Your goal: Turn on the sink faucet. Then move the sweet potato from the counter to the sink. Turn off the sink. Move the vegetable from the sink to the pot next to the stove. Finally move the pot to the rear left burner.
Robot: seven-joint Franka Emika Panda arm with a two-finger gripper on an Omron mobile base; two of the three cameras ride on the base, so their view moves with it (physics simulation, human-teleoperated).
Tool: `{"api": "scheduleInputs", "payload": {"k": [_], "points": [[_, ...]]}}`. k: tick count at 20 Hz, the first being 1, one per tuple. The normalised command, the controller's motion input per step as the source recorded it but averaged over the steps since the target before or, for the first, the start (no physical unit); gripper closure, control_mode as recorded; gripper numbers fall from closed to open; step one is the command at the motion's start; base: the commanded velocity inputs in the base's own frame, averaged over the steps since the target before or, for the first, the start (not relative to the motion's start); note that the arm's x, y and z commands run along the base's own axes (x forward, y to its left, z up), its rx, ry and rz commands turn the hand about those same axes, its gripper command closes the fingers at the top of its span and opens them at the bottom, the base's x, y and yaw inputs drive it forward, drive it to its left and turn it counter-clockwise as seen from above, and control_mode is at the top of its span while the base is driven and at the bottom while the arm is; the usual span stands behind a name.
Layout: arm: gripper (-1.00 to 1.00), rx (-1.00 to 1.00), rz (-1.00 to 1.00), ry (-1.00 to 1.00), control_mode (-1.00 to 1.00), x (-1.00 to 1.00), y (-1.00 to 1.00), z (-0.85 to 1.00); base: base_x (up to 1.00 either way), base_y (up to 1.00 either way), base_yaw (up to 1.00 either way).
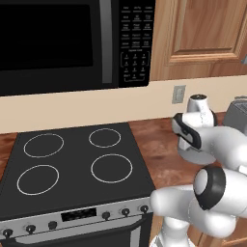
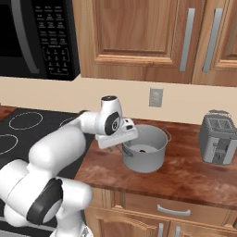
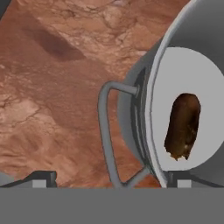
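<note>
A grey metal pot point(image 2: 147, 149) stands on the wooden counter point(image 2: 185, 178) just right of the stove. Inside it lies the brown sweet potato point(image 3: 183, 126). My gripper point(image 3: 111, 180) hangs open over the pot's left side. Its two fingertips point(image 3: 43, 178) stand wide apart, one on each side of the pot's loop handle point(image 3: 105, 131), touching nothing. From the right base view the gripper point(image 2: 124, 147) sits at the pot's left rim. The rear left burner point(image 1: 43, 144) is bare. In the left base view my arm hides part of the pot.
The black stove point(image 1: 72, 164) has its knobs point(image 1: 106, 215) along the front edge. A microwave point(image 1: 58, 43) hangs above it. A toaster point(image 2: 217, 139) stands on the counter to the right of the pot, under wooden cabinets point(image 2: 139, 32).
</note>
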Motion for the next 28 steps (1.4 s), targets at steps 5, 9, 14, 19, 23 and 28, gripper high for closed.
{"api": "scheduleInputs", "payload": {"k": [5, 9, 14, 19, 23, 28], "points": [[-1.0, -0.01, 0.07, -0.03, -1.0, 0.27, 0.0, -0.26, 0.0, 0.0, 0.0], [-1.0, -0.03, 0.02, -0.09, -1.0, 0.28, -0.01, -0.16, 0.0, 0.0, 0.0], [-1.0, -0.04, 0.0, -0.08, -1.0, 0.13, 0.0, -0.24, 0.0, 0.0, 0.0], [-1.0, -0.05, 0.01, -0.02, -1.0, 0.03, -0.01, -0.36, 0.0, 0.0, 0.0], [-1.0, -0.05, 0.02, 0.0, -1.0, 0.02, -0.02, -0.37, 0.0, 0.0, 0.0], [1.0, -0.03, 0.01, 0.0, -1.0, 0.03, 0.0, -0.35, 0.0, 0.0, 0.0]]}}
